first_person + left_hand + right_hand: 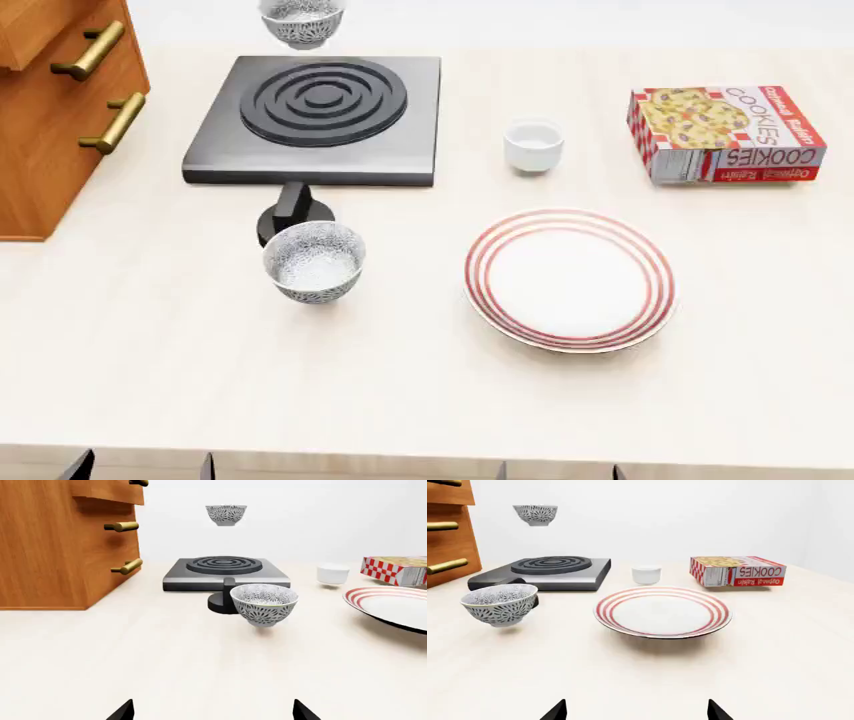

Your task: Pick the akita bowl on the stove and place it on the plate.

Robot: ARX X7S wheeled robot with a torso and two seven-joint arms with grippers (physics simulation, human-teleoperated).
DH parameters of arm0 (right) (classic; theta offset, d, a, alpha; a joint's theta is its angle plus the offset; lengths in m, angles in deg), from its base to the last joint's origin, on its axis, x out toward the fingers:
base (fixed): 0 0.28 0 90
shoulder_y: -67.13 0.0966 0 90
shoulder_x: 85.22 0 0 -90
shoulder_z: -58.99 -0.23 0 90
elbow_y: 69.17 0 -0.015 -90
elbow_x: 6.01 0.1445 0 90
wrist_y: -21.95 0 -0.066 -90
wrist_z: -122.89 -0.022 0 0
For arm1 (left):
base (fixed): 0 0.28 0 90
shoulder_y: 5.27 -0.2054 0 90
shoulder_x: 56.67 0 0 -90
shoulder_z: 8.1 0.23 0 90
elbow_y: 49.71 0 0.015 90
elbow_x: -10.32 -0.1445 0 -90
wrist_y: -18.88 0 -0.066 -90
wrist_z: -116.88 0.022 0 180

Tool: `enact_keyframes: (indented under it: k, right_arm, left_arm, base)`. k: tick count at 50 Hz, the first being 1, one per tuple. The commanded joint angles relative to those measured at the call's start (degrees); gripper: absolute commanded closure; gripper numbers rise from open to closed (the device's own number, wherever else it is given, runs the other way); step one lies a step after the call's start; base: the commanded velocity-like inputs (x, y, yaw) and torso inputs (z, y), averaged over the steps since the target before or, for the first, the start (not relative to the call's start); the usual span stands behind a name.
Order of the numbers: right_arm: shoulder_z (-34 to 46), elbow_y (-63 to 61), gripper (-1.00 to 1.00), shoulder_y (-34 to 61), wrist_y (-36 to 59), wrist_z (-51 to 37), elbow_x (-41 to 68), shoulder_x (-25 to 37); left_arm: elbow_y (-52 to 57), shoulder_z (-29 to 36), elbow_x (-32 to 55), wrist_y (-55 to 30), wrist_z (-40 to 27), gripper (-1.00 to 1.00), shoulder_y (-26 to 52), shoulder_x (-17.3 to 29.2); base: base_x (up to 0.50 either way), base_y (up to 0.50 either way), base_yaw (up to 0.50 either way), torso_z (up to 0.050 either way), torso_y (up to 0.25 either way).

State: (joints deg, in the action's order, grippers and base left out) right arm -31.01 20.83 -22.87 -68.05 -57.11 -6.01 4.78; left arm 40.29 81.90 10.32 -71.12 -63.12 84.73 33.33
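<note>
Two akita bowls: you have one (pixel 302 20) above the stove, seemingly hanging above the counter in both wrist views; a second bowl (pixel 314 261) stands on the counter in front of the stove.
Stove (pixel 318 120): far-left part of the counter, burner rings bare.
Knob (pixel 292 213): black, between the stove's front edge and the second bowl, just behind that bowl.
Plate (pixel 570 279): right of the second bowl, well apart from it, nothing on it.
White cup (pixel 534 144): just right of the stove.
Cookie box (pixel 725 132): far-right part of the counter.
Drawer cabinet (pixel 54 110): wooden, at your left edge.
Left gripper (pixel 212 712): spread wide, holding nothing.
Right gripper (pixel 635 711): likewise spread, holding nothing.
</note>
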Motion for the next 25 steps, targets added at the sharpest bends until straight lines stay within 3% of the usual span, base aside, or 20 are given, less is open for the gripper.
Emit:
enact_keyframes:
  k: [1,13,17,18,25]
  right_arm:
    - [1.1,0.1,-1.00,-0.2,-0.6,-0.8,1.3,0.9]
    - [3.2,-0.6,-1.00,-0.2,-0.1,-2.9,3.6,2.8]
    - [3.9,0.8,-1.00,0.8,0.4,-4.1,3.6,3.2]
    - [0.7,0.4,-1.00,0.1,0.1,-0.7,0.7,0.5]
    - [2.5,1.1,-1.00,0.3,-0.5,-2.4,2.3,2.1]
  left_arm:
    - [0.0,1.4,0.7,0.3,-0.9,-1.00,-0.2,0.9]
    - [-0.8,3.4,2.6,0.3,-3.3,-1.00,0.3,2.8]
    - [-2.3,5.2,-1.0,-1.0,-4.5,-1.00,0.3,3.9]
    - [-1.0,1.1,-1.1,-0.7,-1.2,-1.00,0.2,0.7]
    - [-0.1,2.9,0.4,-1.5,-2.8,-1.00,0.0,2.1]
  base:
    - [0.00,0.00,0.00,0.000,0.000]
    - [0.00,0.00,0.00,0.000,0.000]
    - [0.00,0.00,0.00,0.000,0.000]
    - [0.00,0.00,0.00,0.000,0.000]
    - [0.00,0.00,0.00,0.000,0.000]
